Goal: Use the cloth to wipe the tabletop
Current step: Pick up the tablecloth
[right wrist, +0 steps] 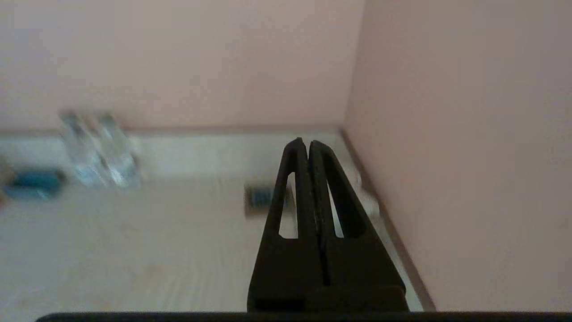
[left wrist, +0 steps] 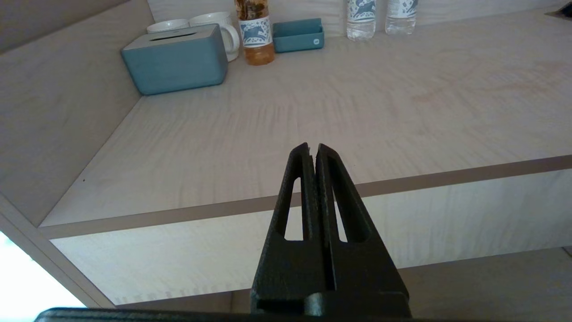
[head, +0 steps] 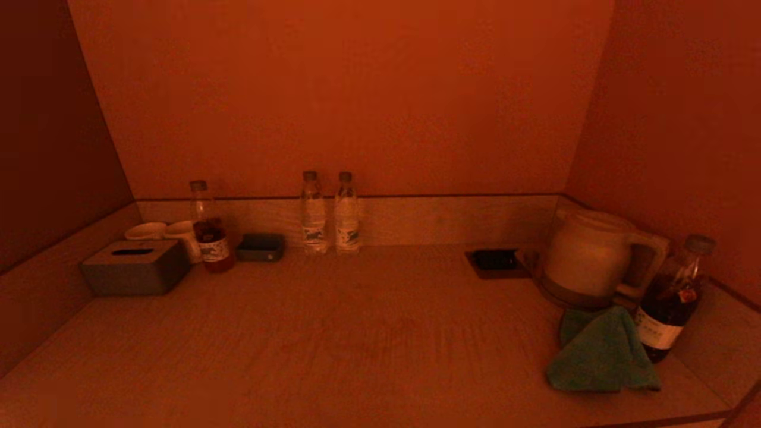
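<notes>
Waiting on the pickup, nothing wiped yet.
Left gripper (left wrist: 311, 150), fingers pressed together, sits parked short of the pale wood-grain tabletop (head: 333, 333) edge; right gripper (right wrist: 304, 145), also pinched closed and empty, is aimed over the tabletop, while the fuzzy green cloth (head: 600, 356) lies crumpled against the white kettle (head: 588, 255), outside its wrist view.

Hotel-room refreshment nook: kettle (head: 585, 254), bottled waters (head: 329, 213), mugs (head: 163, 232).

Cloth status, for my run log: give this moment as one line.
cloth: untouched beside kettle | right tool: shut, empty | left tool: shut, parked
</notes>
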### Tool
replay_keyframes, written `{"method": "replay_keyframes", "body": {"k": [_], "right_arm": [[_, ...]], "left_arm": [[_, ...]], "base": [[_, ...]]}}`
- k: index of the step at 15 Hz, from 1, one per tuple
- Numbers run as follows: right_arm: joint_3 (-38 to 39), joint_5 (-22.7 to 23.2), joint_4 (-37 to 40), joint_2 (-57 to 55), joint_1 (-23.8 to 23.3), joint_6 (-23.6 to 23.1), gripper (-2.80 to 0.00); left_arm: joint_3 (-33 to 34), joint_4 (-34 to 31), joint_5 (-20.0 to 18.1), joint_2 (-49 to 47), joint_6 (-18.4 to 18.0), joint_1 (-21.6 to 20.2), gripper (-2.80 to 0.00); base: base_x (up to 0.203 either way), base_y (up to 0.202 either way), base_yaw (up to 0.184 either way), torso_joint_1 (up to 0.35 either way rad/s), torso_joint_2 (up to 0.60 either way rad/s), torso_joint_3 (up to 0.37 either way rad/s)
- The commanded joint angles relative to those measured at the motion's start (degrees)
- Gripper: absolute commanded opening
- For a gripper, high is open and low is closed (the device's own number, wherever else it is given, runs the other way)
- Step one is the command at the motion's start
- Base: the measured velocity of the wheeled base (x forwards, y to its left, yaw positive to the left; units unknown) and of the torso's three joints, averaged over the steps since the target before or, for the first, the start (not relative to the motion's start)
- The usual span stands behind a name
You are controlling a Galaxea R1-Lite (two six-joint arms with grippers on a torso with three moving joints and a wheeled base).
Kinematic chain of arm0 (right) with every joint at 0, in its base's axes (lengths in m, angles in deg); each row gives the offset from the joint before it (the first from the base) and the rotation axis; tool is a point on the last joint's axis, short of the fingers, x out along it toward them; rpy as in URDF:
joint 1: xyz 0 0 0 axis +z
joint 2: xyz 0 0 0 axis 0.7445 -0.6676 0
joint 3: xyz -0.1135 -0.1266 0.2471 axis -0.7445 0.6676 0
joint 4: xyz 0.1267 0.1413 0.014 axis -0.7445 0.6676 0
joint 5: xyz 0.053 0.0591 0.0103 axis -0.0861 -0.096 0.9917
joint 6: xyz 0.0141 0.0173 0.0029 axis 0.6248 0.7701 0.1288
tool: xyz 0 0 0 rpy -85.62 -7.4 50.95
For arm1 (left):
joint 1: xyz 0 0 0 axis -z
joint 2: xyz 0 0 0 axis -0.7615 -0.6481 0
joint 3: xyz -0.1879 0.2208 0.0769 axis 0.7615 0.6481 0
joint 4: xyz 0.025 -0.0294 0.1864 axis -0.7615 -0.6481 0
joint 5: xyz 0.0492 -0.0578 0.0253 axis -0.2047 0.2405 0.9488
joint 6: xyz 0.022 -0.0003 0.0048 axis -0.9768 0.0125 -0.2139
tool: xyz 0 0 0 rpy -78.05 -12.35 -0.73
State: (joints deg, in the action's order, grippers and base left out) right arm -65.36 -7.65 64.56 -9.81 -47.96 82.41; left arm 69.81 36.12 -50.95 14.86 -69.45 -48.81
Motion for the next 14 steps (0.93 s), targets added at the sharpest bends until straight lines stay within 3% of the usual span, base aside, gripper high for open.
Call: {"method": "replay_keyframes", "body": {"k": [1,7,14], "right_arm": [[-3.2,-1.0,9.6,-10.2,0.0,0.3,-2.80],[-0.4,-1.1,10.9,-23.8,0.0,6.1,-2.80],[10.5,-1.1,6.3,-28.0,0.0,6.6,-2.80]], "left_arm": [[0.0,0.0,0.0,0.0,0.0,0.0,-2.80],[0.0,0.0,0.0,0.0,0.0,0.0,-2.80],[0.0,0.0,0.0,0.0,0.0,0.0,-2.80]], "base": [[0.000,0.000,0.000,0.000,0.00,0.000],[0.000,0.000,0.000,0.000,0.00,0.000],[0.000,0.000,0.000,0.000,0.00,0.000]]}}
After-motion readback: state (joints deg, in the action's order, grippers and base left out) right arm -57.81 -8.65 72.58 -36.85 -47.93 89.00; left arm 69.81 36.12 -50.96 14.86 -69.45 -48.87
